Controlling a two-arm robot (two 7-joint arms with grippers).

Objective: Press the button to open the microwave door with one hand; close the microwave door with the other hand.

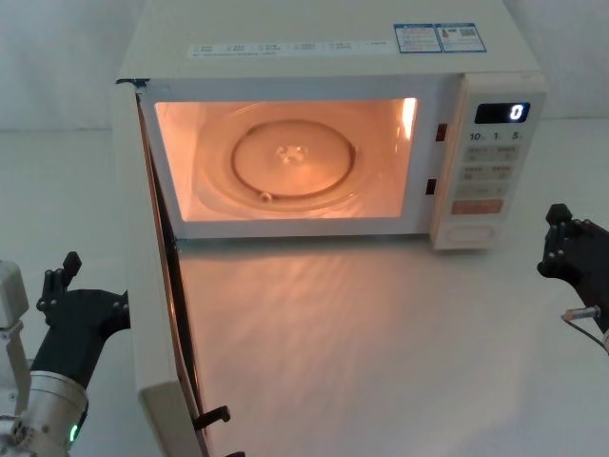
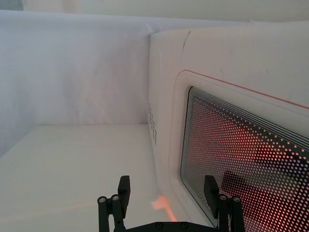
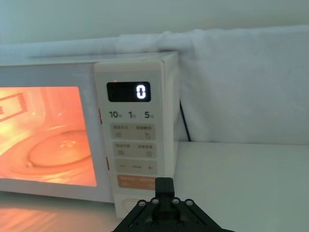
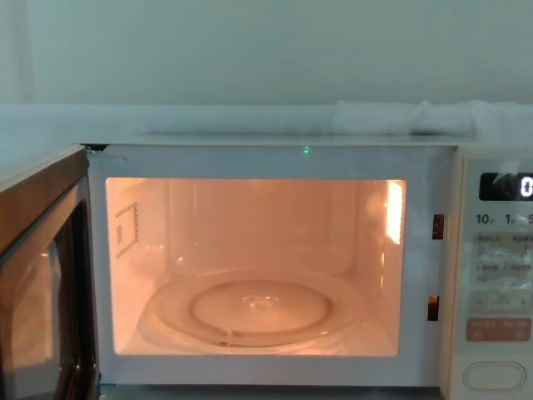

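1. The microwave (image 1: 324, 124) stands on the bench (image 1: 381, 333), its cavity lit orange with the glass turntable (image 1: 295, 157) inside.
2. The microwave door (image 1: 152, 314) is swung wide open toward my left side.
3. My left gripper (image 2: 166, 200) sits just outside the door's outer face, fingers (image 2: 123, 191) spread apart and holding nothing, one of them close against the dotted window.
4. My right gripper (image 1: 563, 238) hovers near the button (image 1: 473, 231), apart from it; I cannot tell how it stands.
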